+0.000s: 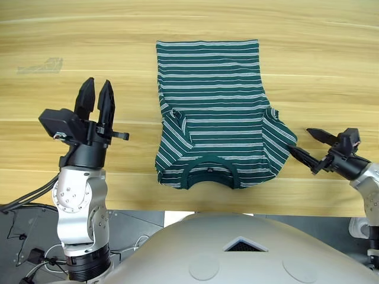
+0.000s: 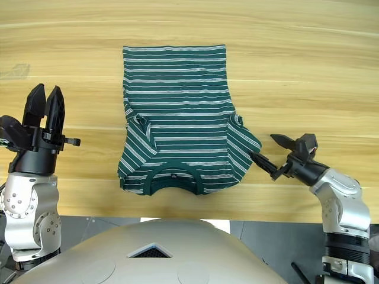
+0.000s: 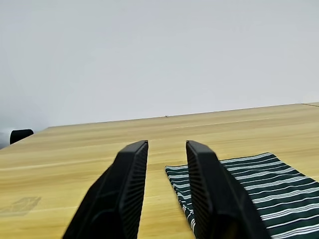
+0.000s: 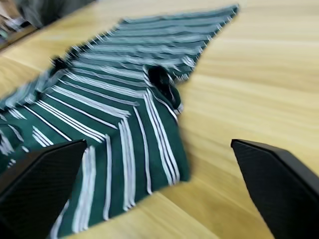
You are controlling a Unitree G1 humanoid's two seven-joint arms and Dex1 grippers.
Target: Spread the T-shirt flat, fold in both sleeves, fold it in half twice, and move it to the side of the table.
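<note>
A green T-shirt with white stripes point(image 1: 212, 100) lies on the wooden table point(image 1: 320, 53), collar toward me and hem at the far side. The left sleeve is turned in over the body, the right one point(image 1: 278, 133) still bulging out at the side. My right gripper point(image 1: 299, 139) stands open low over the table, its fingers straddling the edge of that right sleeve point(image 4: 149, 124) without holding it. My left gripper point(image 1: 96, 97) is raised to the left of the shirt, well apart from it. Its fingers point(image 3: 132, 169) stand parallel with a narrow gap and nothing between them.
Bare wood stretches to the left point(image 1: 77, 35) and right point(image 2: 320, 65) of the shirt and beyond its hem. The table's front edge point(image 1: 136, 208) runs just below the collar. A faint grey mark point(image 1: 40, 65) sits at the far left.
</note>
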